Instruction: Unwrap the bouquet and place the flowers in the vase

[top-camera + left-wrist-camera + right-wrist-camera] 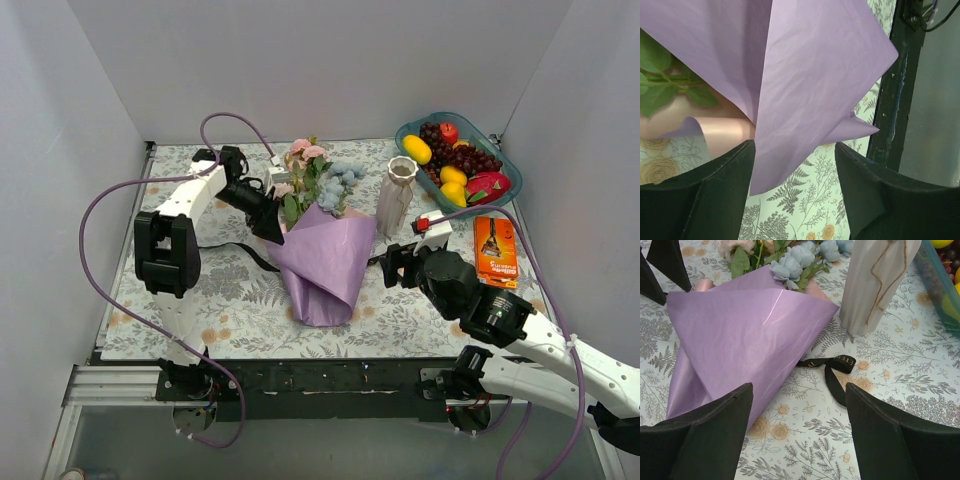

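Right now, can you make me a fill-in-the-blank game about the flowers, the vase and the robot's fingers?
1. The paper wrapped around the flowers is coloured ____.
2. The white vase has ____ flowers in it yet.
3. The right fingers stand wide ____, holding nothing.
4. The ribbon lying loose on the table is coloured ____.

Missing words: purple, no, open, black.
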Controlling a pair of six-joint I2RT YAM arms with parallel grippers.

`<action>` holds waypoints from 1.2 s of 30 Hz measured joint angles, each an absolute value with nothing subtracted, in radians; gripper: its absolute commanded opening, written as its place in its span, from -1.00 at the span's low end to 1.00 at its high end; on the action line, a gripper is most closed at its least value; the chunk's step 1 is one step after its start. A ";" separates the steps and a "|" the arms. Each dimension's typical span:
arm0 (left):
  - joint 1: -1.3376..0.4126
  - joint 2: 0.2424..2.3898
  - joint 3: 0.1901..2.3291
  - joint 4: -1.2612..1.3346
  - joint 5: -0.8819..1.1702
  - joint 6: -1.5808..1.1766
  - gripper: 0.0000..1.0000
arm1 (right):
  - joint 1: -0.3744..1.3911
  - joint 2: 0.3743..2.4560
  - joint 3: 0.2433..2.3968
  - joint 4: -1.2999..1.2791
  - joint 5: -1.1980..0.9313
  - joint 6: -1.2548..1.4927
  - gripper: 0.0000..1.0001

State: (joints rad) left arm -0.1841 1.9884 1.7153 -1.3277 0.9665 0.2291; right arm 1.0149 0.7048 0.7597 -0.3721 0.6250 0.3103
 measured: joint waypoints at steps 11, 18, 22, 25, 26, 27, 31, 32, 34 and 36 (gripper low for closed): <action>-0.212 1.950 1.612 -1.170 0.913 0.148 0.21 | 1.015 0.704 0.760 -0.372 0.620 0.311 0.61; -0.211 1.898 1.563 -1.023 0.874 0.070 0.14 | 1.015 0.693 0.760 -0.372 0.617 0.314 0.61; -0.211 1.898 1.565 -1.026 0.877 0.070 -0.44 | 1.015 0.686 0.759 -0.372 0.618 0.316 0.61; -0.212 1.901 1.586 -1.081 0.893 0.095 -0.78 | 1.015 0.683 0.759 -0.372 0.618 0.316 0.61; -0.212 1.905 1.600 -1.102 0.903 0.106 -0.84 | 1.015 0.683 0.759 -0.372 0.618 0.317 0.61; -0.212 1.910 1.615 -1.126 0.911 0.117 -0.89 | 1.015 0.682 0.759 -0.372 0.619 0.318 0.61; -0.213 1.934 1.671 -1.206 0.954 0.153 -1.00 | 1.015 0.682 0.759 -0.372 0.619 0.319 0.60; -0.215 1.941 1.686 -1.225 0.965 0.157 -1.00 | 1.015 0.682 0.759 -0.372 0.619 0.319 0.60; -0.221 1.951 1.718 -1.261 0.981 0.160 -1.00 | 1.015 0.682 0.759 -0.372 0.619 0.321 0.60; -0.233 1.960 1.767 -1.292 0.998 0.157 -1.00 | 1.015 0.682 0.759 -0.373 0.619 0.323 0.60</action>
